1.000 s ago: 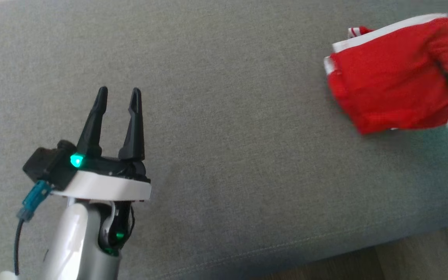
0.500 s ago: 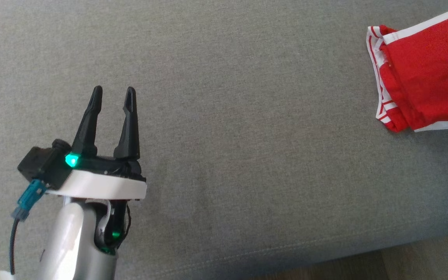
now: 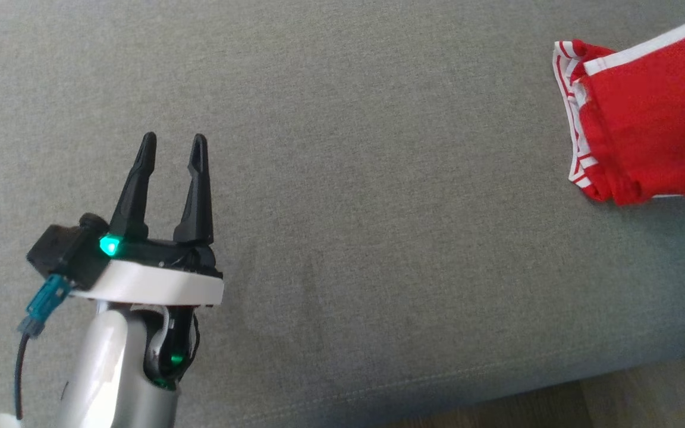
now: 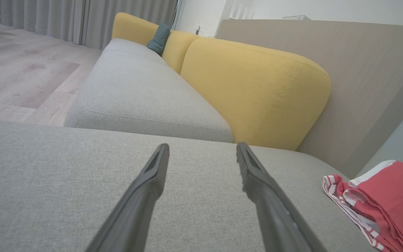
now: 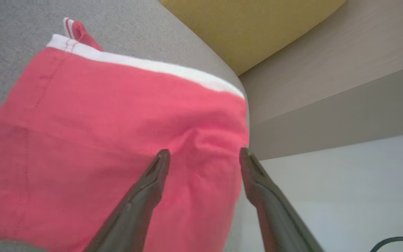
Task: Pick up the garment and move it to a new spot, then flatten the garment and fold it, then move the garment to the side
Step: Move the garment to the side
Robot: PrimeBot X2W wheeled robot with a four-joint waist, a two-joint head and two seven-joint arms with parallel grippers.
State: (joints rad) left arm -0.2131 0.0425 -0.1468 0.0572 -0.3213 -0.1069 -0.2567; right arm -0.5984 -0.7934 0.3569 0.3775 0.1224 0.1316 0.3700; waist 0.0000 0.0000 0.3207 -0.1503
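Observation:
A folded red garment (image 3: 646,119) with white trim lies on the grey sofa seat (image 3: 378,178) at the far right of the head view, partly cut off by the frame's edge. In the right wrist view my right gripper (image 5: 203,152) hovers just over the garment (image 5: 100,133), open, its fingers apart with nothing between them. My left gripper (image 3: 173,138) stands open at the lower left above bare seat, far from the garment. In the left wrist view the left gripper (image 4: 203,146) points across the seat, with the garment (image 4: 390,196) at the lower right.
Yellow back cushions (image 4: 257,91) and a wood panel (image 4: 362,70) rise behind the seat. A teal pillow (image 4: 158,38) sits further down the sofa. The seat's front edge and wooden floor (image 3: 646,392) run along the bottom right.
The garment has shifted right and settled flatter on the seat. The right wrist that was against it one second ago has left the head view. The left gripper has barely moved.

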